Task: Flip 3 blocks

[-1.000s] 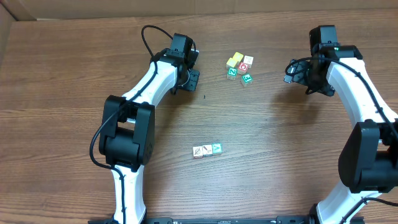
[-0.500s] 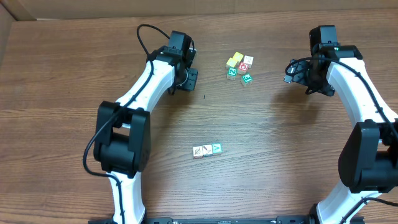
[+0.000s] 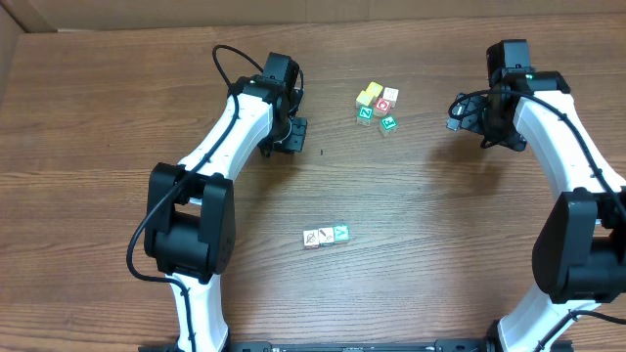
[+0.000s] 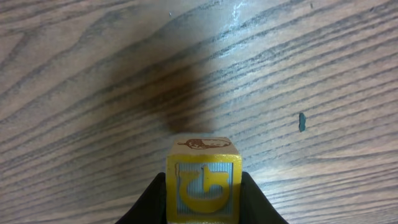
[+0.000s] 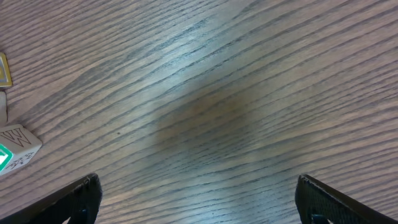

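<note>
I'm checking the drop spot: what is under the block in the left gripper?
Wooden table carrying a dark shadow, with a tiny teal speck off to one side. The block, held in the left gripper, hides its own underside and the spot directly beneath.

Left arm stretches far forward, its jaws pinching a cube; right arm reaches forward too, jaws spread wide.

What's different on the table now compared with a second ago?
The left gripper, clamping a yellow-lettered wooden cube, shifted slightly left, away from the cluster of coloured wooden cubes. The row of three small wooden blocks and the open right gripper stayed put.
</note>
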Controlling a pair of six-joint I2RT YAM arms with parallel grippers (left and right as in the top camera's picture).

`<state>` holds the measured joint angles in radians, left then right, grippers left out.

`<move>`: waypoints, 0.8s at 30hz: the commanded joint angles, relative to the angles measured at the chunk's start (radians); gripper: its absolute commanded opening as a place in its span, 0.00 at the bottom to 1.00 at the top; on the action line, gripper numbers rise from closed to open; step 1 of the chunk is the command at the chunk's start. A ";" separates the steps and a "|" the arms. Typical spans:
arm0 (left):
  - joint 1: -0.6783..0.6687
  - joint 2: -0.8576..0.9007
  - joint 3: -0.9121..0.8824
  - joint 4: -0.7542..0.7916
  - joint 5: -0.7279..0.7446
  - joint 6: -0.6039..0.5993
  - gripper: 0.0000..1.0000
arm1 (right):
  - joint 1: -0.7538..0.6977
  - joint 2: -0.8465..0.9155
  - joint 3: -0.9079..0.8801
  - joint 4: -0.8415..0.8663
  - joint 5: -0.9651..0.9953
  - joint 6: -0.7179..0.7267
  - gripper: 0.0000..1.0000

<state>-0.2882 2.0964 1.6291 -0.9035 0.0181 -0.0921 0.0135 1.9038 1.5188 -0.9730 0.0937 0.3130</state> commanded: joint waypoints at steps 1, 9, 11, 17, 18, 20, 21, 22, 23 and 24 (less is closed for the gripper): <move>-0.006 -0.026 0.004 0.031 -0.010 -0.039 0.22 | 0.000 -0.032 0.018 0.002 0.011 -0.006 1.00; -0.007 -0.020 -0.015 0.169 -0.024 -0.068 0.21 | 0.000 -0.032 0.018 0.002 0.011 -0.006 1.00; -0.007 -0.020 -0.050 0.213 -0.025 -0.094 0.20 | 0.000 -0.032 0.018 0.002 0.010 -0.006 1.00; -0.007 -0.011 -0.116 0.294 -0.026 -0.105 0.20 | 0.000 -0.032 0.018 0.002 0.011 -0.006 1.00; -0.007 -0.010 -0.118 0.299 -0.025 -0.105 0.20 | 0.000 -0.032 0.018 0.002 0.011 -0.006 1.00; -0.007 -0.009 -0.117 0.307 -0.024 -0.108 0.27 | 0.000 -0.032 0.018 0.002 0.010 -0.006 1.00; -0.007 -0.010 -0.117 0.310 -0.024 -0.108 0.31 | 0.000 -0.032 0.018 0.002 0.010 -0.006 1.00; -0.007 -0.010 -0.114 0.310 -0.023 -0.107 0.37 | 0.000 -0.032 0.018 0.002 0.011 -0.006 1.00; -0.007 -0.010 -0.108 0.309 -0.021 -0.107 0.46 | 0.000 -0.032 0.018 0.002 0.011 -0.006 1.00; -0.006 -0.012 -0.098 0.300 -0.020 -0.108 0.53 | 0.000 -0.032 0.018 0.002 0.011 -0.006 1.00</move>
<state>-0.2882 2.0964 1.5188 -0.5976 0.0036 -0.1925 0.0135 1.9038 1.5188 -0.9722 0.0937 0.3130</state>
